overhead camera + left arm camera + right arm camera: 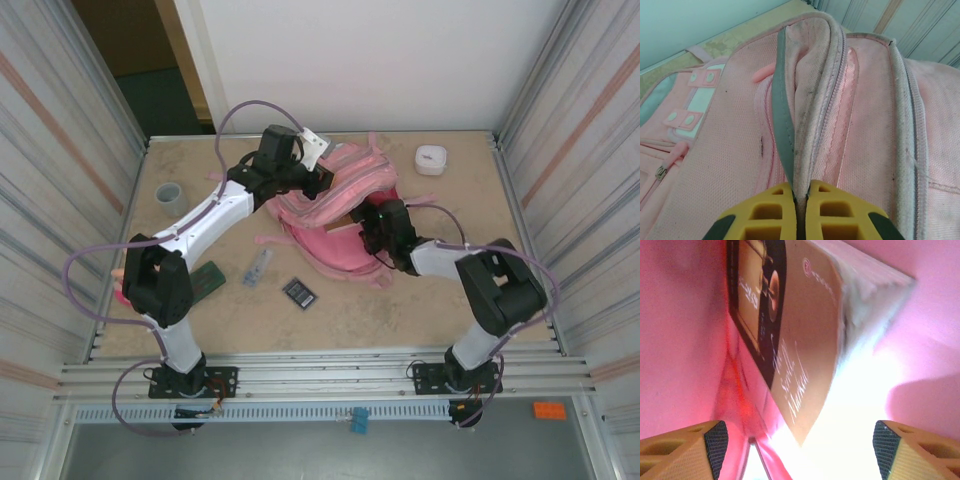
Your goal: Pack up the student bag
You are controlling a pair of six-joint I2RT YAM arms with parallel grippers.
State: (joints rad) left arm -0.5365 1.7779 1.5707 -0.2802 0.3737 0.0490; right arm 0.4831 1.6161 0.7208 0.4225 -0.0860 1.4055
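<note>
Bag (335, 195), pink and large, lies in the middle of the worktop (400, 310), toward the far wall, with its opening turned to the right arm. The left fingers (777, 212) are clenched on the bag's rim, pinching the fabric edge with the zipper line and a grey band between them, and this edge stands upright in the left wrist view. From above, the left arm reaches over the bag from the left side. The right fingers (695, 450) are inside the bag, released and spread wide, with pink fabric all around them. A book (790, 340) with a tan and black cover stands tilted in the bag in front of them; its lower corner points down between the two fingers and touches neither of them. On the worktop left of the bag are a grey cup (169, 196), a green card (207, 280), a clear packet (258, 267) and a dark calculator (299, 293). A white box (431, 159) sits near the far right corner, well apart from the bag.
</note>
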